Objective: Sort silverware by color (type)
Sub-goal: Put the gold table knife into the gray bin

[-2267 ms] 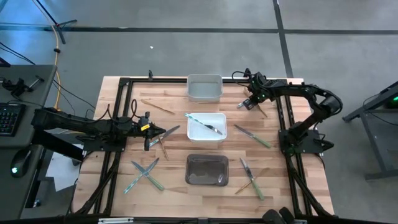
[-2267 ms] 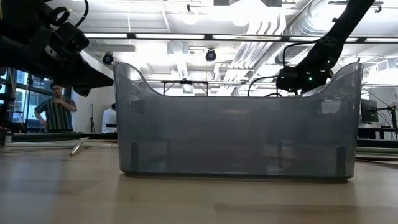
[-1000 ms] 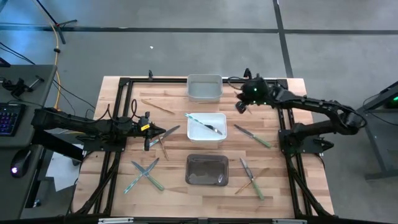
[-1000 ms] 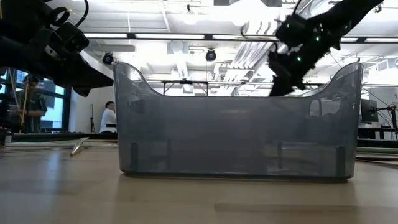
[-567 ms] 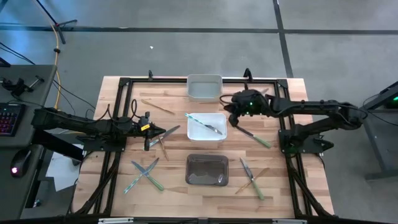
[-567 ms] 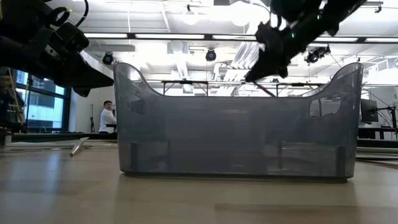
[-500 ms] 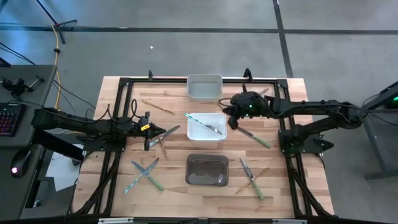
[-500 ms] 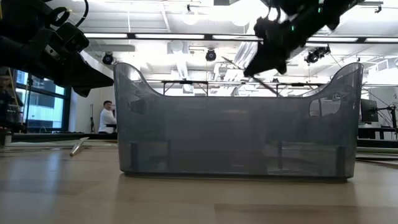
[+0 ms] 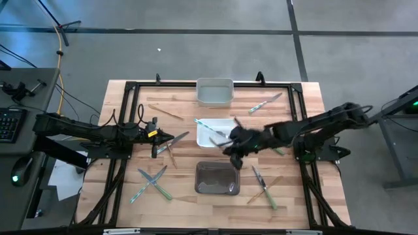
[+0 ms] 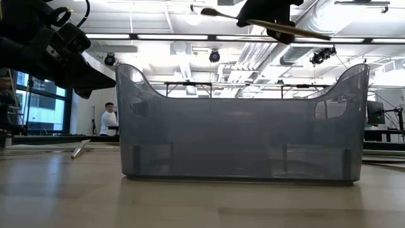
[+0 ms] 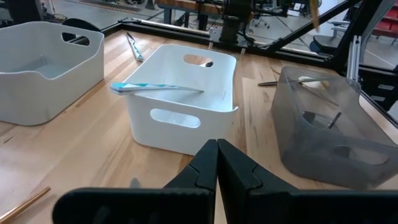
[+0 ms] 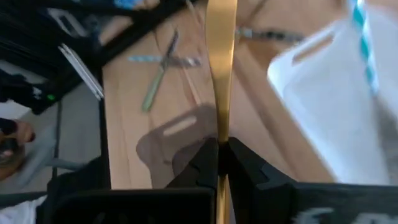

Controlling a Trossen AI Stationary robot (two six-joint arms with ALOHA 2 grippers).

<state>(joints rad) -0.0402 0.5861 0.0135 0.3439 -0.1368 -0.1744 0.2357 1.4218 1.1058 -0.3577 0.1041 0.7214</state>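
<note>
3 bins (image 9: 214,92) line the wooden table (image 9: 124,189).

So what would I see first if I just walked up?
Probably the right gripper, shut on a tan utensil, carrying it above the table between the white bin and the dark bin. Then the loose silverware scattered on the wooden table.
</note>
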